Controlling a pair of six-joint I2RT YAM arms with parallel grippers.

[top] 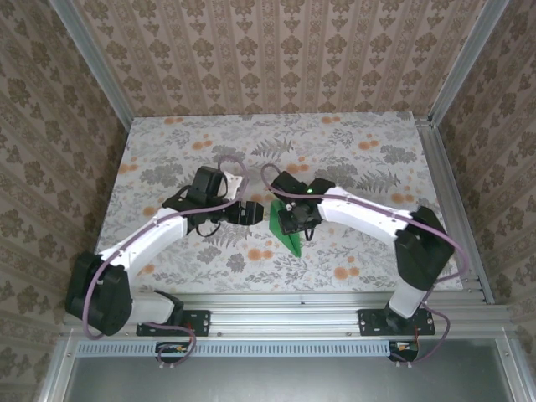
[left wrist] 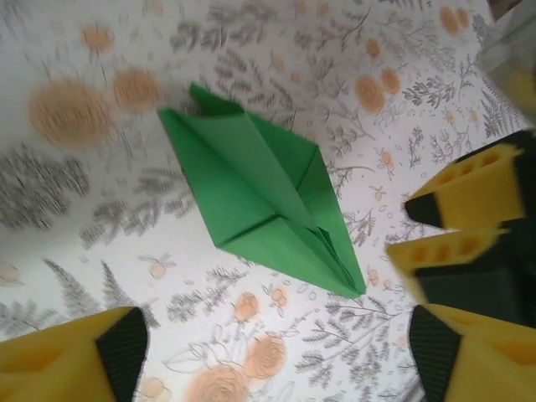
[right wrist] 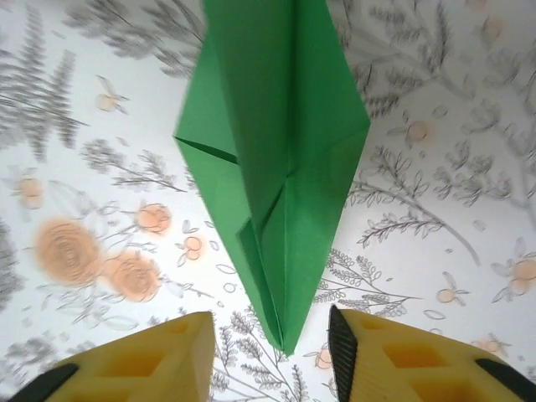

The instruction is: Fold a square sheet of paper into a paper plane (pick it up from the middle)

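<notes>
**Inspector:** Left hand point(top: 254, 213), state?

**Technician:** The left hand is open. In the left wrist view its two yellow fingers point(left wrist: 75, 360) with black pads stand wide apart at the bottom corners of the frame. Nothing sits between them but bare worktop point(left wrist: 75, 209).

**Inspector:** Right hand point(top: 295, 219), state?

**Technician:** Also open. In the right wrist view its yellow fingers point(right wrist: 142, 360) are parted, with a gap on each side of the paper tip between them. Neither pad touches the paper. The same hand appears at the right edge of the left wrist view point(left wrist: 435, 226), just beside the paper's pointed end.

**Inspector:** Location of the task item?

**Technician:** The slim, pointed paper plane of bright green matte paper point(top: 287, 241) lies on the floral-patterned worktop point(top: 377, 151), about mid-width, between the two hands. In the top view the right hand is over its upper part and the left hand is just to its left. Neither hand holds it.

**Inspector:** Condition of the folds?

**Technician:** The paper plane point(left wrist: 260, 201) is a long triangle, widest near the middle. A centre crease runs its whole length point(right wrist: 276, 126), and folded flaps meet along that crease. The narrow tip points toward the right hand's fingers.
</notes>
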